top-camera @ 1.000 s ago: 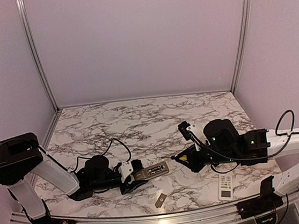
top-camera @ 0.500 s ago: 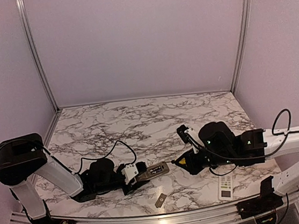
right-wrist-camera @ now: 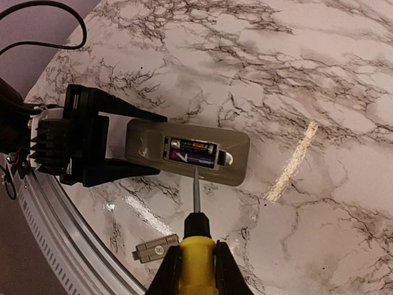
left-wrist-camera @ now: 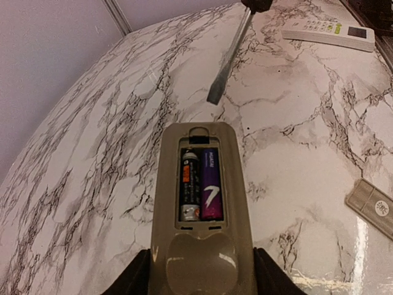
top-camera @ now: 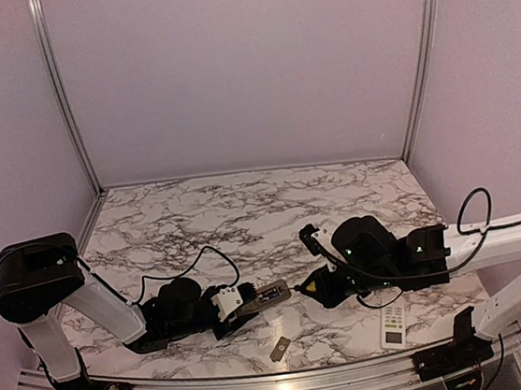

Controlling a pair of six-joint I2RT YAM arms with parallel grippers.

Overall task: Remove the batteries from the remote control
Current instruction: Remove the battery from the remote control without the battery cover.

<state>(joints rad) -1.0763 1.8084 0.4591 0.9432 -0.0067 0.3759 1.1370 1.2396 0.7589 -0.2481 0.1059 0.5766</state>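
Note:
My left gripper is shut on a tan remote and holds it low over the table, back side up. Its battery bay is open. In the left wrist view the remote holds a dark battery and a purple-blue battery side by side; no other battery shows. My right gripper is shut on a yellow-handled screwdriver. Its shaft points at the remote's far end, the tip a little short of it. The right wrist view also shows both batteries.
The flat grey cover plate lies near the table's front edge. A white remote lies at the front right, beside the right arm. A black cable runs behind the left arm.
My right arm has moved left, bringing the screwdriver tip close to the remote's end. My left gripper has stayed about where it was with the remote.

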